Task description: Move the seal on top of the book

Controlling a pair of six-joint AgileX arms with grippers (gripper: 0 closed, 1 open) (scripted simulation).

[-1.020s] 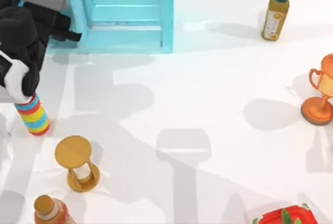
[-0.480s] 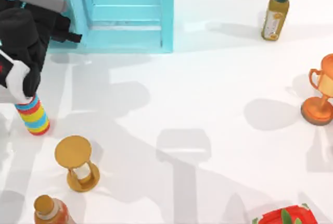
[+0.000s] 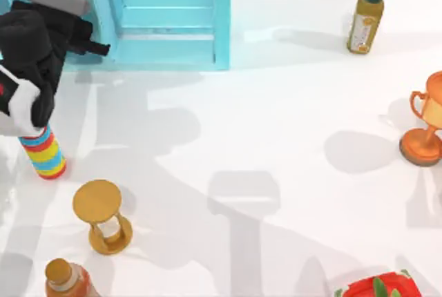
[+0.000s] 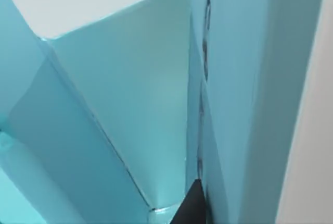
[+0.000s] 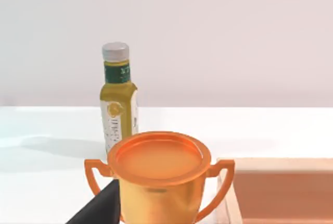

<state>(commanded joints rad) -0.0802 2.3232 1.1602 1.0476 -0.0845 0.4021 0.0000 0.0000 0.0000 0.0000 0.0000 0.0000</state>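
The job has not really started, I think. I cannot tell where the seal is, and I cannot tell where the book is. So the seal is not on the book as far as anyone can see here.

The left tool (image 3: 97, 47) is in the upper left of the top view. It is right up by the side of the big blue shelf (image 3: 173, 48). In the left wrist view the blue walls of the shelf (image 4: 130, 104) are very close, and a dark tip of the tool pokes in at the bottom edge. I cannot tell if this tool is wide or narrow, or if it holds anything.

A dark bit of the right tool (image 5: 101, 207) sits at the bottom of the right wrist view. It is near the cup (image 5: 158, 182), with the bottle (image 5: 118, 104) behind. I cannot tell if it is wide or narrow either.

On the white bench (image 3: 276, 138) there is a striped tube (image 3: 43, 152) at the left, just under the left arm. An hourglass (image 3: 102, 215) stands lower left. The cup (image 3: 425, 128) is at the right edge and the bottle (image 3: 366, 14) is upper right.

Everything is left to do, I think: find the seal, grab it, lift it and set it on the book.
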